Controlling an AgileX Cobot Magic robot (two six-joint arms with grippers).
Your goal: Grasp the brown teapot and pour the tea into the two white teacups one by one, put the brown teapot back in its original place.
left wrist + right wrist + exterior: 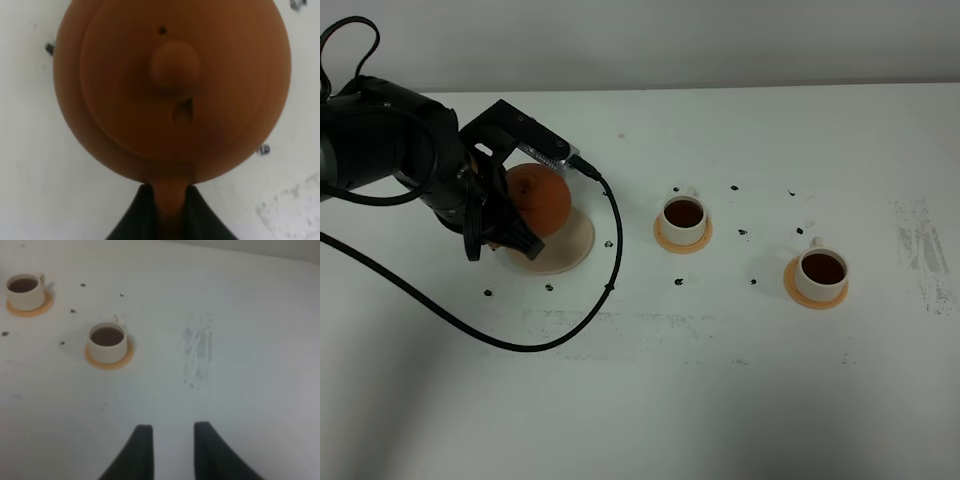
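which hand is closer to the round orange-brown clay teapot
Left. The left hand is shut on the handle of the round orange-brown clay teapot. The right hand is over bare table, out of the high view.

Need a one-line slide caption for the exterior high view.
Left gripper holds the brown teapot at its handle; both white teacups hold tea.

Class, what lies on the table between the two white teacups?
Only small dark specks on bare white table, seen from the high camera; teacups hold dark tea.
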